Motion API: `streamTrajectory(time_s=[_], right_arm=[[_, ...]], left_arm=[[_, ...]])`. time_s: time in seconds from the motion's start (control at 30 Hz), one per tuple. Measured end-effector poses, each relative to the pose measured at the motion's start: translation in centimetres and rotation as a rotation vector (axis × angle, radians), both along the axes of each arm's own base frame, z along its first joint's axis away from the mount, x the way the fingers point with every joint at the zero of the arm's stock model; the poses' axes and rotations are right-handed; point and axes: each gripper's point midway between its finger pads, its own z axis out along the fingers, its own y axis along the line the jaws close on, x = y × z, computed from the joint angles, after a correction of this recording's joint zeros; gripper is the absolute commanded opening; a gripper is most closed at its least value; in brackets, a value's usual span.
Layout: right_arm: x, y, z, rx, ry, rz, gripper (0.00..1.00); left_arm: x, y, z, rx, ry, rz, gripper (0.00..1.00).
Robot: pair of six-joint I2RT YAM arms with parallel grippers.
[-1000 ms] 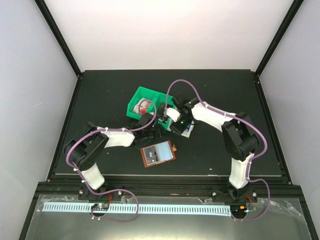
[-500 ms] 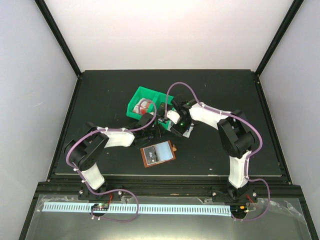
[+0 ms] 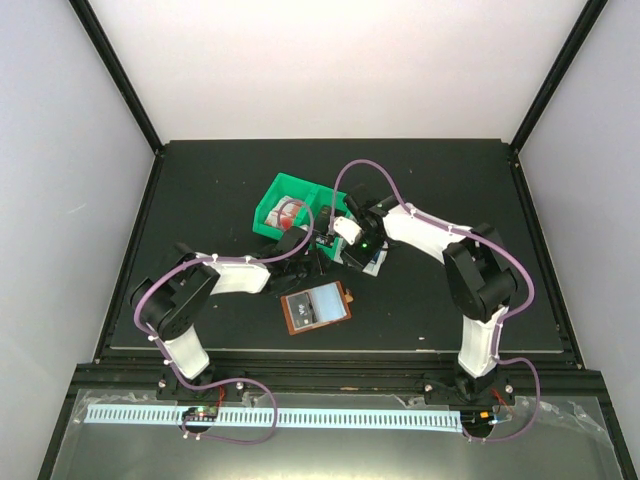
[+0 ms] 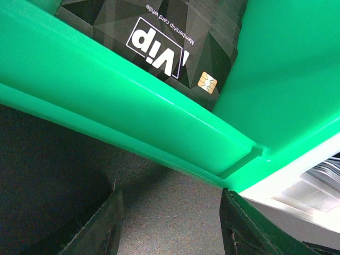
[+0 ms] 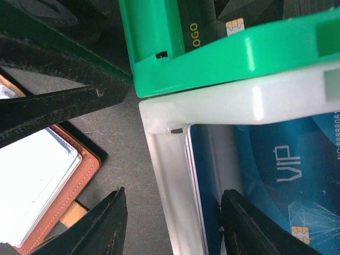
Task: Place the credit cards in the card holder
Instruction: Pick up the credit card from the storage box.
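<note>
Straddling the white bin wall, released right hand risked clamping it, not the blue card; left hand also released

- Green bin: smooth, glossy plastic.
- White bin: smooth plastic with a soft sheen.
- Black card: glossy plastic with a metallic gold chip.
- Blue card: glossy plastic, also with a gold chip.
- Card holder: matt reddish-brown leather with a stitched edge and a shiny clear pocket.
- Table: dark, matt, finely grained.
</note>
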Motion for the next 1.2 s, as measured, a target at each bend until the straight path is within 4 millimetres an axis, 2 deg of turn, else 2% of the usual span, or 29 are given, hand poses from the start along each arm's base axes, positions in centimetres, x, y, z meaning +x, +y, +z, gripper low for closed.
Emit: streamTrajectory(time_s=[0.87,1.2], right_arm=[[-0.17,-0.23,-0.08,-0.009,0.011,-0.012,0.52],[-0.44,-0.89,-0.28,-0.041,0.026,-0.040,0.57]], left_arm=[[-0.01,0.00,-0.02,0.000,0.001,0.000,0.51],[-0.01,0.01,-0.02,0.000,0.001,0.000,0.51]])
